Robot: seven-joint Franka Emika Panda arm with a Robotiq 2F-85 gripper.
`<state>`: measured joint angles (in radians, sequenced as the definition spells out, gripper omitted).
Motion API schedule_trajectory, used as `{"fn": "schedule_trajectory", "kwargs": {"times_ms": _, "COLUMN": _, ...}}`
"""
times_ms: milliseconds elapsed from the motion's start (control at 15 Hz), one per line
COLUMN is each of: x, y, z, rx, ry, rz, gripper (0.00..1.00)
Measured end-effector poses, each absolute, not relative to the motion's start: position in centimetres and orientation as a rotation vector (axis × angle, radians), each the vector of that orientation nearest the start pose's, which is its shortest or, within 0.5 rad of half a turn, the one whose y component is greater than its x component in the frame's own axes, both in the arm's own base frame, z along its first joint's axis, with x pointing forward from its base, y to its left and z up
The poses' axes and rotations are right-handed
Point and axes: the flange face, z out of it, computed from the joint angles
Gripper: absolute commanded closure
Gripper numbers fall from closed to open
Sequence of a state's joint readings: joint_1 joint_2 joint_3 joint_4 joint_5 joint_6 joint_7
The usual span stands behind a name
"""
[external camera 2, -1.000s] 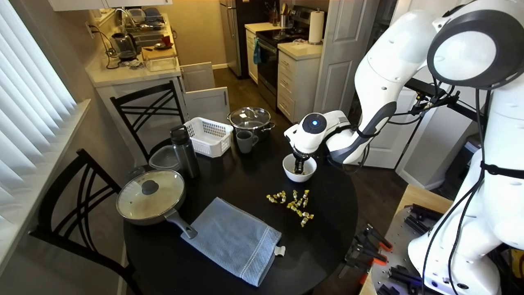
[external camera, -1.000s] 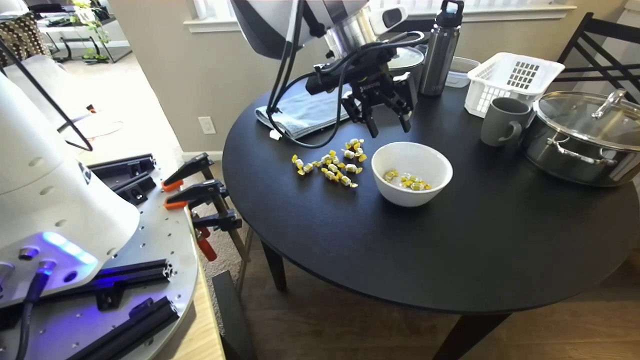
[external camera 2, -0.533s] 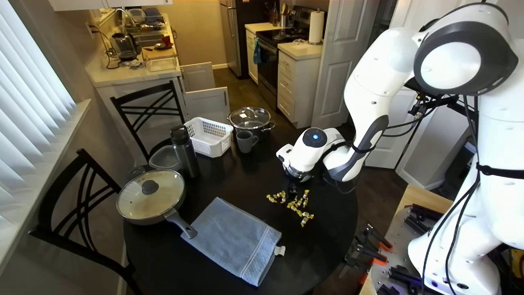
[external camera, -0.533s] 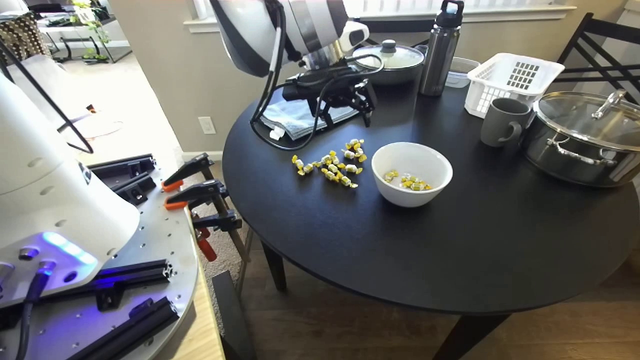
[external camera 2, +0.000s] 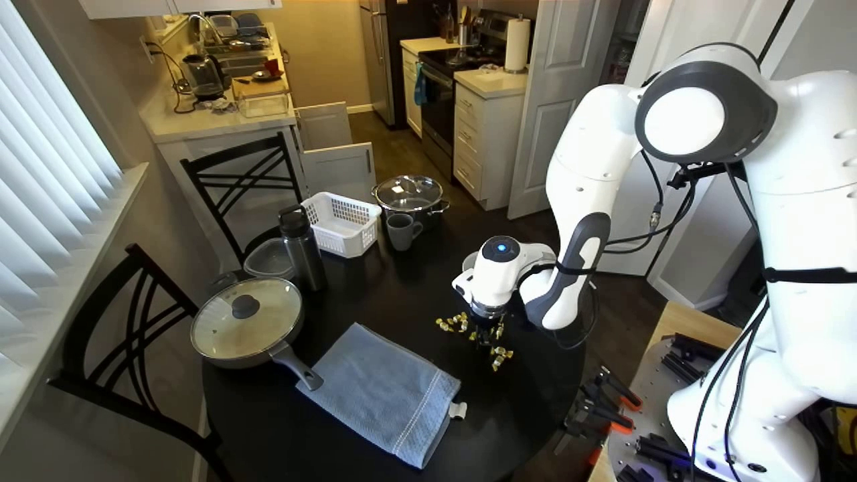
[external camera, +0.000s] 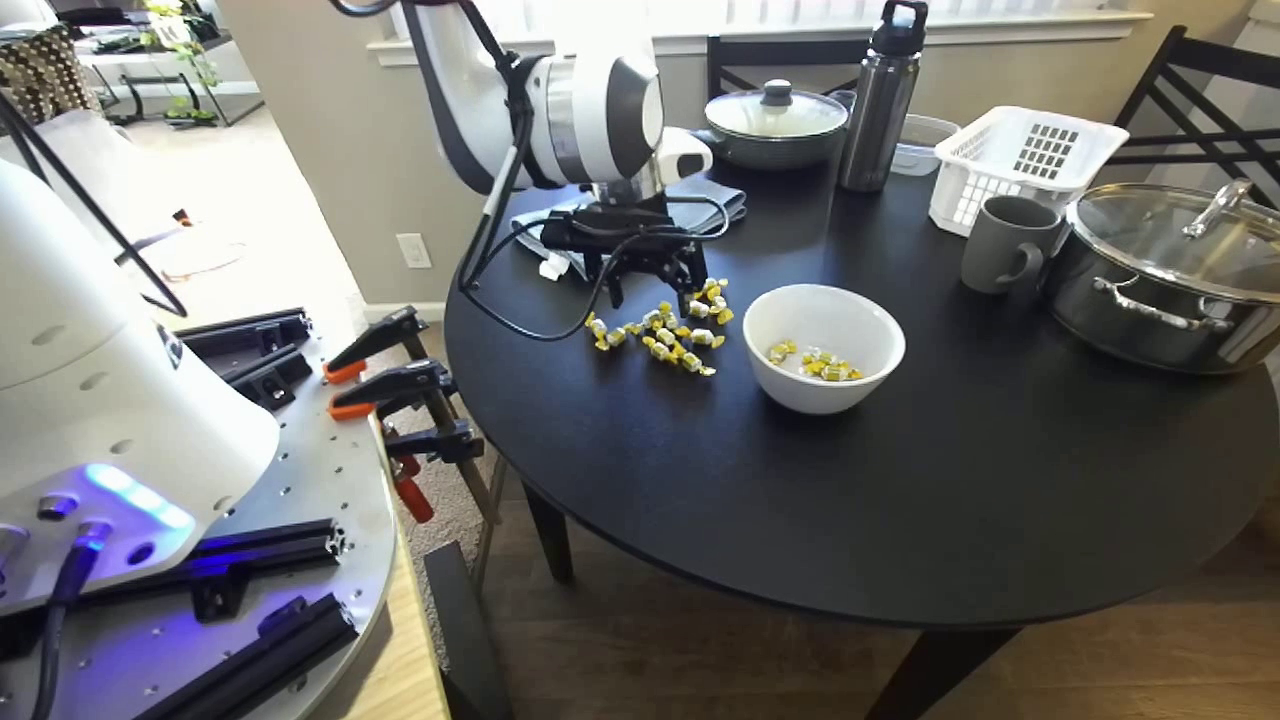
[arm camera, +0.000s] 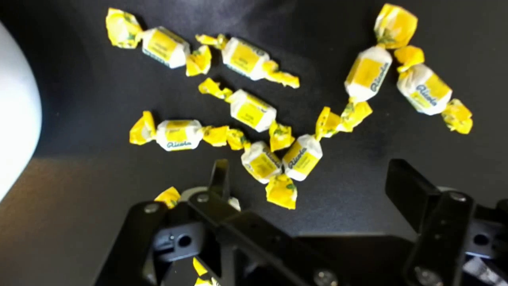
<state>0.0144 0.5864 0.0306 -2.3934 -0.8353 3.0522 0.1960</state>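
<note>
Partway along, by the look of it: a few candies [external camera: 832,369] sat in the bowl [external camera: 815,393], a bigger scatter [arm camera: 253,110] was left on the table [external camera: 900,500], and low over it hung the gripper [arm camera: 310,174], spread wide, nothing pinched! The wrist view let us read the Ricola lettering [arm camera: 179,144]; the ones inside the bowl showed only in an exterior view.

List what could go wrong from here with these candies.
Two wrapped candies appear to touch near the open gripper, so closing might catch both or neither. Another candy is partly hidden by a finger in the wrist view; lowering might press on it. The white bowl stands nearby; a sideways swing might bump it.
</note>
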Motion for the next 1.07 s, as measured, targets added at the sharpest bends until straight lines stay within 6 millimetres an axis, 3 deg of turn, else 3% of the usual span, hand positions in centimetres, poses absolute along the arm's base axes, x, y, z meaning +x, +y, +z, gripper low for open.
{"fn": "schedule_trajectory", "kwargs": {"times_ms": 467, "x": 47.9, "y": 7.2, "z": 8.5, "rx": -3.055, "ry": -0.960, "rz": -0.025, "gripper": 0.00}}
{"fn": "schedule_trajectory", "kwargs": {"times_ms": 600, "x": 48.4, "y": 6.9, "z": 8.6, "rx": -3.057, "ry": -0.937, "rz": -0.009, "gripper": 0.15}}
{"fn": "schedule_trajectory", "kwargs": {"times_ms": 667, "x": 48.6, "y": 6.8, "z": 8.6, "rx": -3.058, "ry": -0.928, "rz": 0.005, "gripper": 0.29}}
{"fn": "schedule_trajectory", "kwargs": {"times_ms": 733, "x": 48.6, "y": 6.6, "z": 8.6, "rx": -3.058, "ry": -0.924, "rz": 0.018, "gripper": 0.31}}
{"fn": "schedule_trajectory", "kwargs": {"times_ms": 1067, "x": 48.6, "y": 6.5, "z": 8.4, "rx": -3.042, "ry": -0.942, "rz": 0.036, "gripper": 0.64}}
